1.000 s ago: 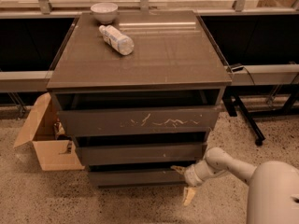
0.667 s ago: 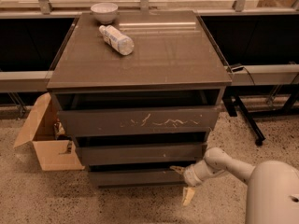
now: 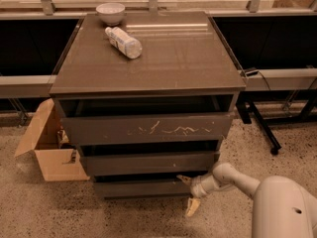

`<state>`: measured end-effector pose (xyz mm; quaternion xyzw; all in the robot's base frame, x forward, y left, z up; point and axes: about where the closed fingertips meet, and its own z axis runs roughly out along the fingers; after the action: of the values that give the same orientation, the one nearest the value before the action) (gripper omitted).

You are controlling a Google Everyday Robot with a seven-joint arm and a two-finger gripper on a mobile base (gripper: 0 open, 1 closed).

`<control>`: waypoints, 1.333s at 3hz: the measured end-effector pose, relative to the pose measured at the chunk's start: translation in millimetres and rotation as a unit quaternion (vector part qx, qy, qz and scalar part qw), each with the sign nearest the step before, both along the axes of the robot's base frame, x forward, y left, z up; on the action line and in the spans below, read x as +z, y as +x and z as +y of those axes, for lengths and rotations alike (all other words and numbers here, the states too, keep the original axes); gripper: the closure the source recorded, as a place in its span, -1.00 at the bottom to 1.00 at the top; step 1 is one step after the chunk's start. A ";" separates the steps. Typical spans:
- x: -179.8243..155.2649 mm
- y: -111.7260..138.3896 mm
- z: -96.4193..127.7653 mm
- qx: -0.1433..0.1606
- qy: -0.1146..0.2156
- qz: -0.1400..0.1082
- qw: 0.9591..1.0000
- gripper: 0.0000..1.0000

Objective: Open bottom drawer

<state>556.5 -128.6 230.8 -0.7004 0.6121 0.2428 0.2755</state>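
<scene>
The bottom drawer (image 3: 141, 187) is the lowest, plain dark front of the grey-brown cabinet, close to the floor. A dark gap shows above its top edge. My gripper (image 3: 188, 193) is at the drawer's right end, on a white arm reaching in from the lower right. Its fingers are spread apart: the upper finger (image 3: 184, 179) sits at the drawer's top right corner, the lower finger (image 3: 192, 207) points down toward the floor in front of the cabinet. It holds nothing.
Above are the middle drawer (image 3: 148, 162) and the white-scratched top drawer (image 3: 146, 128). A white bowl (image 3: 110, 12) and a lying plastic bottle (image 3: 123, 41) rest on the cabinet top. An open cardboard box (image 3: 49, 150) stands at the left. A dark stand leg (image 3: 260, 125) is at the right.
</scene>
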 end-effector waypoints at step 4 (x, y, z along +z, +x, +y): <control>-51.1 35.6 26.4 -0.009 0.018 -0.008 1.000 -0.46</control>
<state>592.1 -102.2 179.8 -0.6914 0.6119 0.2459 0.2950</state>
